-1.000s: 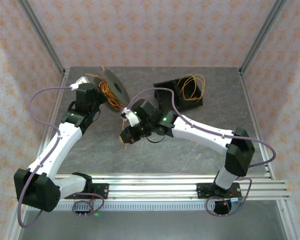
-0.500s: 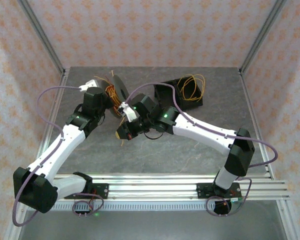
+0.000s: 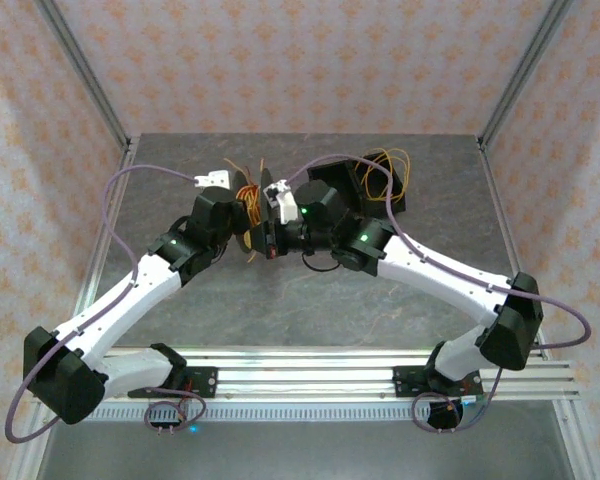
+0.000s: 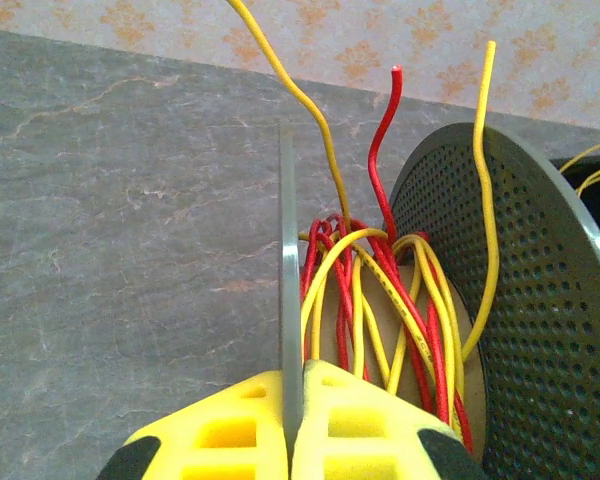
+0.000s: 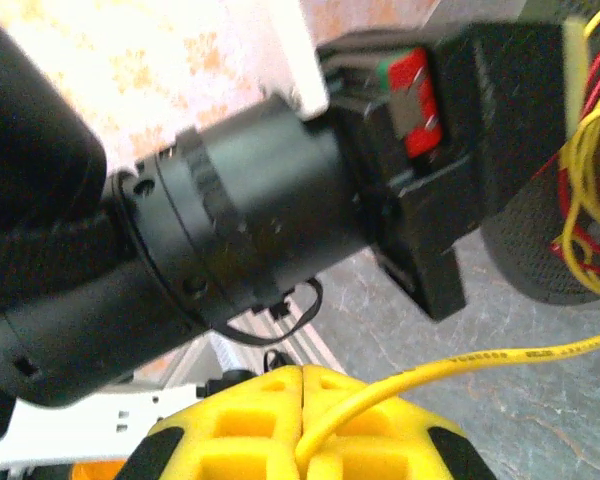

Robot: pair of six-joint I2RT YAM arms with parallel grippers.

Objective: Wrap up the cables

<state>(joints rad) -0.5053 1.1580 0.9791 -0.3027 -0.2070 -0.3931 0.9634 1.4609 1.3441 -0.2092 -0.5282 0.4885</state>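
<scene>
**Change since the earlier frames:** the left gripper has shifted toward the middle of the table (image 3: 310,300). The spool (image 3: 246,200) has turned edge-on to the top camera. The right gripper (image 5: 302,400) has come up from mid-table to just beside the spool.

**Left gripper** (image 4: 292,425): closed, its yellow pads clamped on the thin near flange (image 4: 288,250) and holding the spool off the table.

**Right gripper:** closed on a single yellow cable (image 5: 460,362), which runs off toward the spool.

**Cables** (image 4: 380,290): red and yellow, loosely wound on the core between the near flange and the perforated flange (image 4: 540,330). Several ends stand free above the rims.

**Step in hand (judged):** laying the held strand onto the core.
- Keep the strand lightly taut and lead it into the gap between the flanges, not over a rim.
- Hold the flange grip firm, so that pulling on the strand does not twist the spool out of the pads.
- The wrists sit very close together, so the right arm should circle in a tight, slow path.
- The springy loose ends may snag a finger.

**What each view adds:**
- Left wrist view: the flange grip and how slack the windings are.
- Right wrist view: the pinched strand, and the left arm's wrist (image 5: 230,200) looming just ahead.
- Top view: a further coil (image 3: 385,170) in a black box (image 3: 330,180) on the far right of the table, apart from both grippers.
</scene>
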